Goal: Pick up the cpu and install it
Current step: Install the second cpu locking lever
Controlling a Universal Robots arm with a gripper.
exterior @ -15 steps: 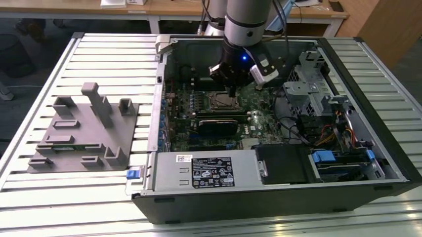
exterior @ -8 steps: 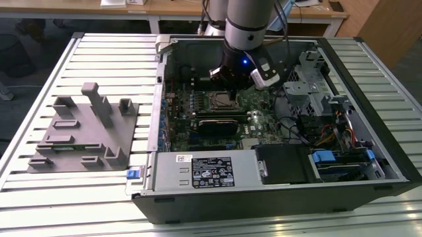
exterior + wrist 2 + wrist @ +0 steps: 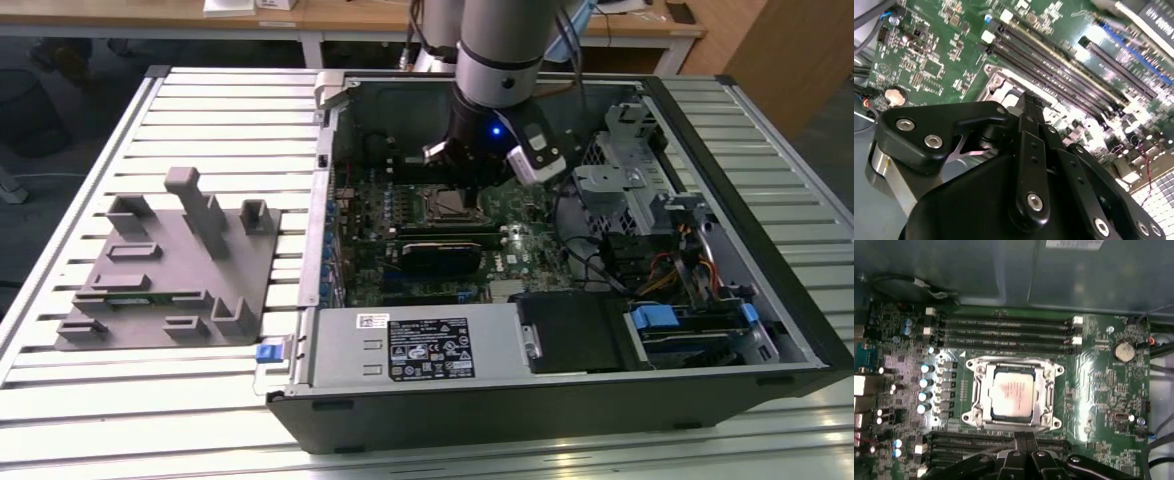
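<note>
Nearest the exterior camera lies an open computer case (image 3: 561, 400), a large black box resting on its side on a slatted metal table (image 3: 214, 130), with a grey metal box (image 3: 414, 345) bearing a white label along its near edge. Inside the case a green circuit board (image 3: 427, 215) covers the floor, crossed by long black memory slots (image 3: 1004, 327). To the exterior view's left of the case, close beside it, a grey plastic holder (image 3: 167, 265) with upright posts rests on the table. A pale robot arm (image 3: 501, 40) reaches straight down into the case, and its black gripper (image 3: 461, 165) hangs just above the board. In the first wrist view the two fingers (image 3: 1026, 442) are pressed flat together with nothing between them, their tips just beside the edge of the metal socket frame (image 3: 1013, 392). The cpu (image 3: 1013, 395), a small square chip with a silvery top, sits seated in that frame at the middle of the board, apart from the fingers.
</note>
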